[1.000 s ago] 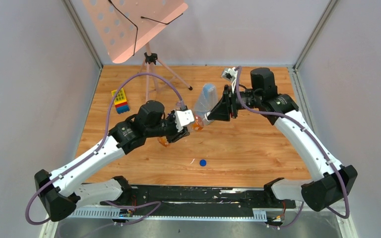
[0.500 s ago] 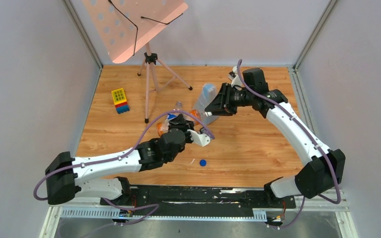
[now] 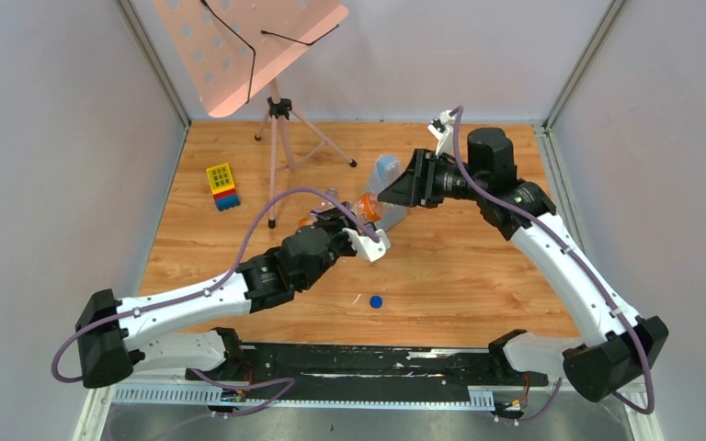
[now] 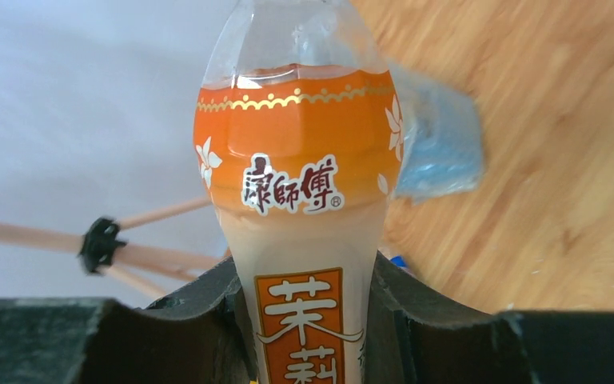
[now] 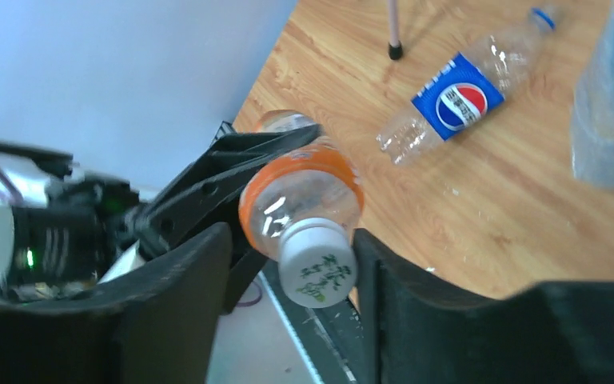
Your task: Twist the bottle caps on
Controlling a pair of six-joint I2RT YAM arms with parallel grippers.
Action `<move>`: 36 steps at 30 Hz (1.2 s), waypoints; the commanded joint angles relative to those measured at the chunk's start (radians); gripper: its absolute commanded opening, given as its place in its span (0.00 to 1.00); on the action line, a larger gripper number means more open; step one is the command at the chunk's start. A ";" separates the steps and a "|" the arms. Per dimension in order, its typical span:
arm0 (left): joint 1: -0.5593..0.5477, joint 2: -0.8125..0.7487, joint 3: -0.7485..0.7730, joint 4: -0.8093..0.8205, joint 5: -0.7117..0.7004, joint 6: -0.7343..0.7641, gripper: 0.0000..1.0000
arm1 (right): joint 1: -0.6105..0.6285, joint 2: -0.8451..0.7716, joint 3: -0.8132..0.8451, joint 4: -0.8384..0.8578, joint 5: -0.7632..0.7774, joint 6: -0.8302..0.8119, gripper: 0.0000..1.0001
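Observation:
My left gripper [image 4: 304,280] is shut on the lower body of the orange bottle [image 4: 300,160], which it holds above the table, neck toward the right arm. The white cap [image 5: 317,272], marked in green, sits on that bottle's neck. My right gripper [image 5: 290,240] is open around the cap, with a clear gap on one side and the other finger close to it. From above, the two grippers meet at the orange bottle [image 3: 368,204]. The Pepsi bottle [image 5: 460,100] lies on the wood. The blue cap [image 3: 376,300] lies loose near the front edge.
A bluish see-through plastic bag [image 3: 384,179] lies just behind the grippers. A pink music stand's tripod [image 3: 276,138] stands at the back left, with a stack of toy bricks [image 3: 223,186] to its left. Grey walls close in both sides.
My right gripper's jaws have parted from the white cap. The left arm moved its gripper slightly back over the second, still holding the orange bottle, and the right wrist turned.

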 commanded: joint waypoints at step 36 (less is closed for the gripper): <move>0.430 0.032 0.336 -0.677 1.385 -0.219 0.00 | 0.013 -0.307 -0.192 0.014 -0.414 -1.087 0.58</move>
